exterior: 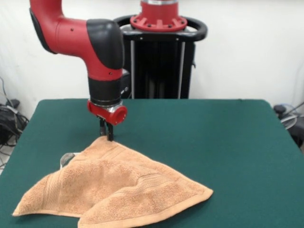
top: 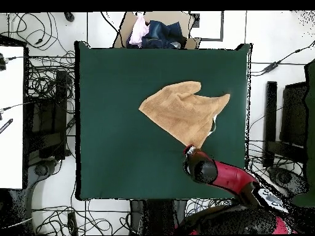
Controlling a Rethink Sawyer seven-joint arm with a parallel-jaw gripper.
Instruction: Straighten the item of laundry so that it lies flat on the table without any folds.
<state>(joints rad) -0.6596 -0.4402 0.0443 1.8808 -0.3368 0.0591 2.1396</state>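
Front view is showing one towel (exterior: 114, 190), one table (exterior: 228, 137) and one gripper (exterior: 107, 132), which is mine, on the single red and black arm (exterior: 90, 42). The towel is lying on the green cloth toward the left of this view, not flat: it is folded over itself into a rough triangle, with one layer overlapping another along a diagonal edge and woven stripes showing on two of its ends. My gripper is pointing straight down at the towel's far corner, and its dark tips are pressed close together, pinching that corner where the cloth is peaking upward.

This view is also showing a small pale object (exterior: 66, 159) peeking out from under the towel's left edge; I cannot tell what it is.

Overhead view is giving what the front cannot: the towel's (top: 181, 110) whole outline, lying slightly right of the table's (top: 111, 153) centre, and a box of clothing (top: 154, 32) beyond the table's far edge. Here my arm (top: 215, 172) is hiding the gripper tips.
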